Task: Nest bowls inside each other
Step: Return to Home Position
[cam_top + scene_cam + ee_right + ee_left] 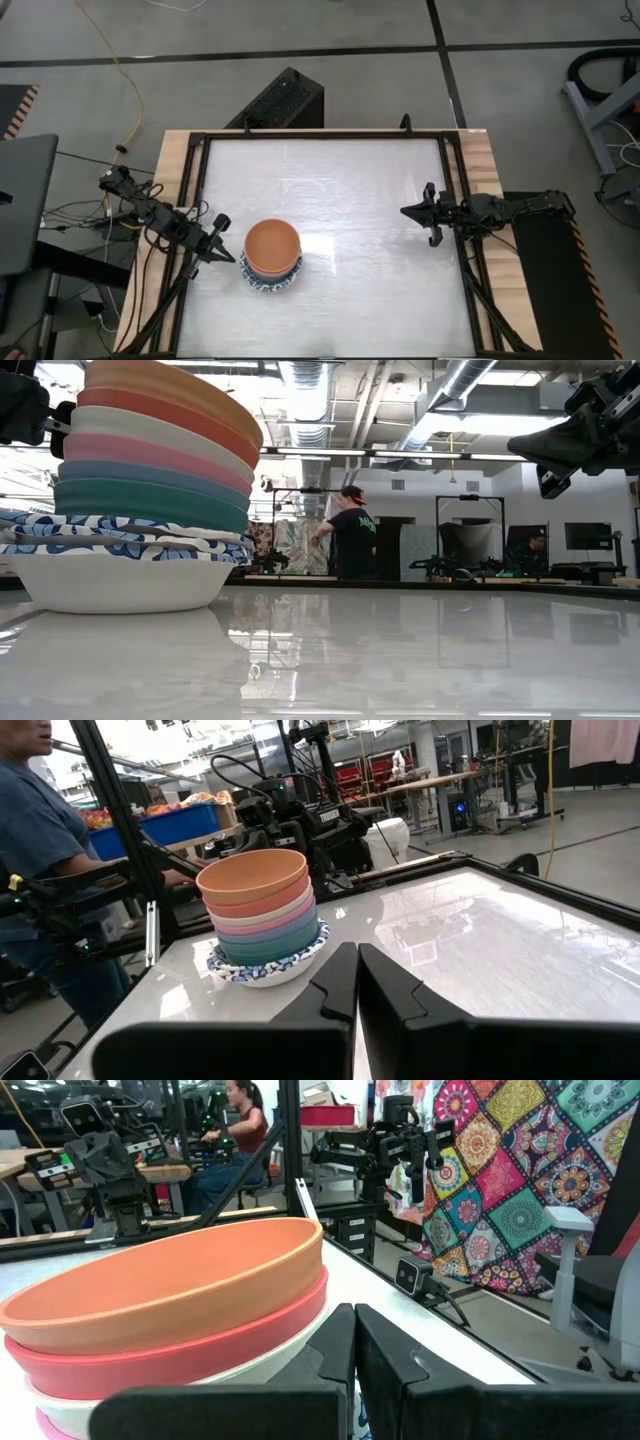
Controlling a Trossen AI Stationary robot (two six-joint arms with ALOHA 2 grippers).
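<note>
The bowls [271,254] stand nested in one stack on the white table, left of its middle. An orange bowl [252,873] is on top; red, cream, pink, blue and teal ones follow, resting in white bowls with blue-patterned rims [120,550]. The lowest white bowl [118,582] stands on the table. My left gripper [232,258] is shut, level, its tips just left of the stack, with no touch showing. My right gripper [405,211] is shut, level, at the table's right side, far from the stack.
A black frame [320,135] runs around the white table top. Bare table lies between the stack and my right gripper. People [350,532] stand and sit in the room beyond the table. A black box [280,100] sits past the far edge.
</note>
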